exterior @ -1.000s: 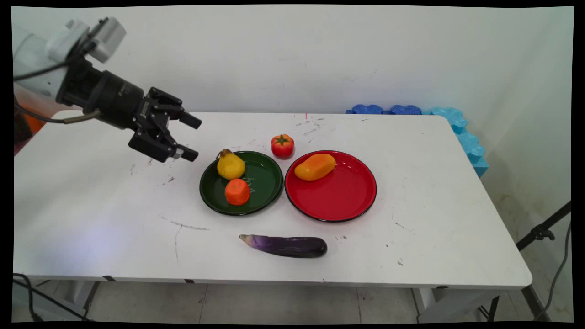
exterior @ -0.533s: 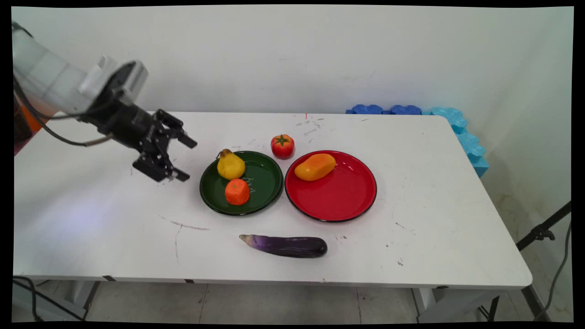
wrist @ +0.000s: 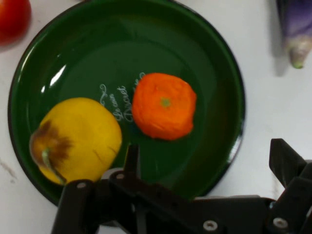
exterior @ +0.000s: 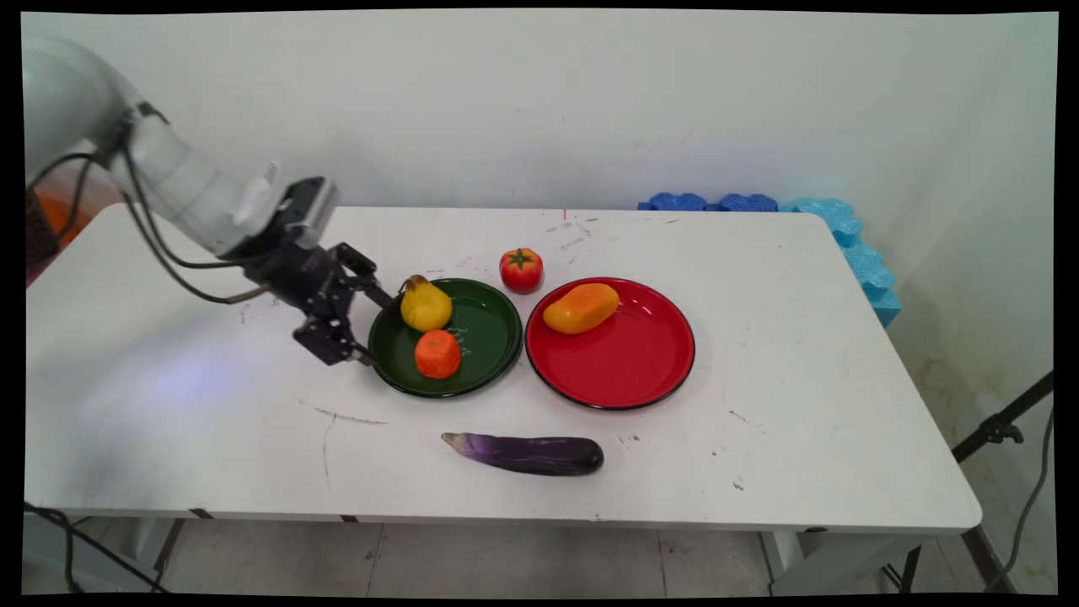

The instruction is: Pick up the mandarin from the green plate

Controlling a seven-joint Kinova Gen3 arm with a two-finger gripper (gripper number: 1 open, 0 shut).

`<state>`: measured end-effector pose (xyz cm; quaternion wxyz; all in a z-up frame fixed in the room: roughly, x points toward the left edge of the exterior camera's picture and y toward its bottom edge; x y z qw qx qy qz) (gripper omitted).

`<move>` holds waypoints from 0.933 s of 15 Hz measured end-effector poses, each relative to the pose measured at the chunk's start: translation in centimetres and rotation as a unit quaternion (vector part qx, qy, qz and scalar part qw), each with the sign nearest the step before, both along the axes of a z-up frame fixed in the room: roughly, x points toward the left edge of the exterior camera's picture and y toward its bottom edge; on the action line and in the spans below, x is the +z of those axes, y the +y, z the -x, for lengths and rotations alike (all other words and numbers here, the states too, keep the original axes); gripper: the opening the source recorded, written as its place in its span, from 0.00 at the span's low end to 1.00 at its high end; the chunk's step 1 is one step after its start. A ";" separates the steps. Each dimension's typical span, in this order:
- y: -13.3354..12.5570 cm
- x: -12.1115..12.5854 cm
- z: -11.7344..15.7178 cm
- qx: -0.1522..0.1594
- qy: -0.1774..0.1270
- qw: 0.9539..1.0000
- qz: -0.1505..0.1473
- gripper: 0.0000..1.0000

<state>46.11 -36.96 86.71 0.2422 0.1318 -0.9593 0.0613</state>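
Note:
My gripper (exterior: 378, 330) is open and hovers low at the left rim of the green plate (exterior: 491, 330). On that plate lie a yellow pear (exterior: 424, 305) and an orange (exterior: 437, 353). One fingertip is close to the pear, the other is by the plate's near-left rim. In the hand view the gripper (wrist: 209, 163) looks down on the green plate (wrist: 146, 44). The pear (wrist: 78, 139) is just past the left finger (wrist: 131, 157) and the orange (wrist: 164, 105) lies ahead, with nothing between the fingers.
A red plate (exterior: 628, 367) holding a yellow-orange mango (exterior: 582, 308) stands right of the green one. A tomato (exterior: 521, 269) sits behind the plates and a purple eggplant (exterior: 527, 453) lies in front. Blue foam pieces (exterior: 843, 226) line the table's far right corner.
The arm has swung down and to the right, bringing the gripper from above the table's left part to the green plate's left rim. It stayed open. Nothing on the table moved.

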 end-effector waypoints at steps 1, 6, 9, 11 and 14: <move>-0.7 -0.6 0.5 -0.003 -0.002 1.000 0.000 1.00; -3.5 -3.1 2.4 -0.011 -0.003 1.000 -0.004 1.00; -4.5 -4.0 3.4 -0.015 0.000 1.000 -0.010 1.00; -5.1 -4.5 4.1 -0.020 0.004 1.000 -0.014 1.00; -5.8 -5.2 5.1 -0.027 0.007 0.999 -0.019 1.00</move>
